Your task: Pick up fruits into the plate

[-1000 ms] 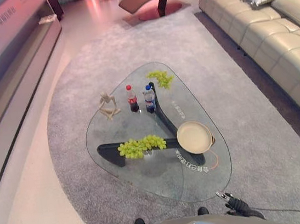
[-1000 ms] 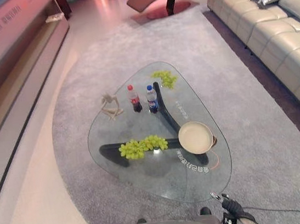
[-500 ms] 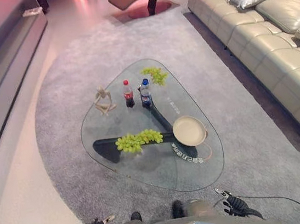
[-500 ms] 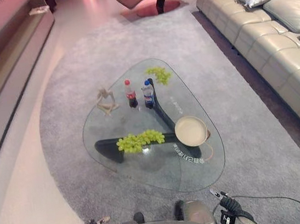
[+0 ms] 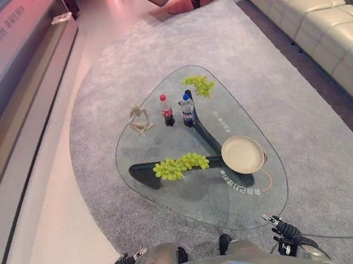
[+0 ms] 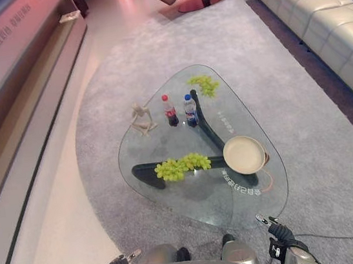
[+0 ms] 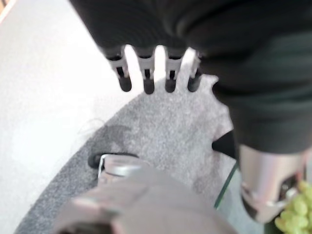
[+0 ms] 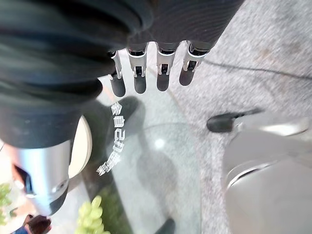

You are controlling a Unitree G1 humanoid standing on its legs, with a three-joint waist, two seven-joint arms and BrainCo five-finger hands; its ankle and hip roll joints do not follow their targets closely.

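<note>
Both hands hang low beside the robot, short of the glass tabletop [image 5: 172,201]: the left hand [image 5: 125,263] and the right hand [image 5: 282,230] have straight, released fingers and grasp nothing. The nearer grapes [image 5: 181,165] lie just left of the empty plate [image 5: 242,154]; a second bunch [image 5: 200,86] sits at the far edge, past two bottles [image 5: 177,110] and a small figurine [image 5: 138,118]. The likely trouble is a loose bunch shedding grapes or sliding on slick glass under a poor grip, and a long reach to the far bunch toppling the bottles. White lettering on the glass near the plate is too small to read
</note>
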